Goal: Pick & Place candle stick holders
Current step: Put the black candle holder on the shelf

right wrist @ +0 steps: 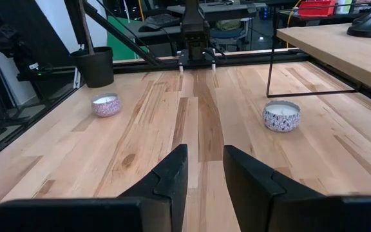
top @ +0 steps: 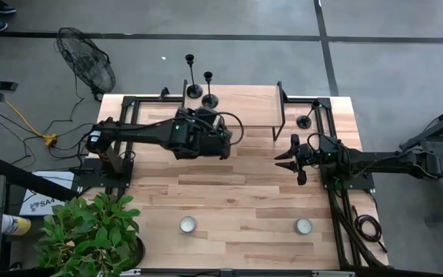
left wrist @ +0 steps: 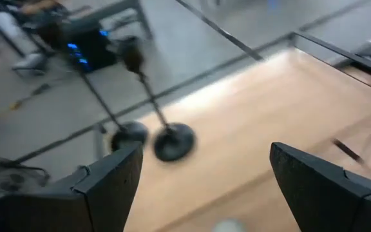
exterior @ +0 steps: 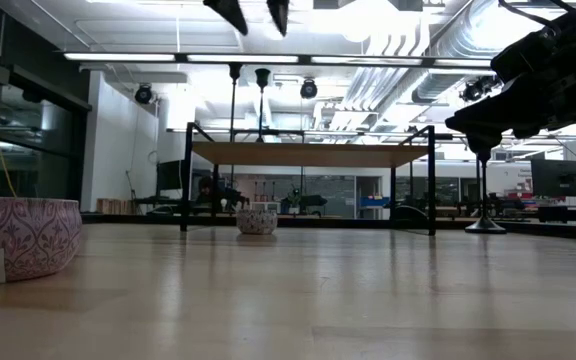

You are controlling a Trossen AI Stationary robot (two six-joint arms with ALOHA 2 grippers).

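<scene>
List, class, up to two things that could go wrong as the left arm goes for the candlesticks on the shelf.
1. The two candlesticks on the shelf stand close together; the open left gripper might knock one while closing on the other.
2. Both stand near the shelf's far edge, so a nudge could tip one off.

My left wrist view is motion-blurred: two candle stick holders (left wrist: 172, 138) smear but show separately, stems in view; my left end effector (left wrist: 205, 187) fingertips are in frame.
</scene>
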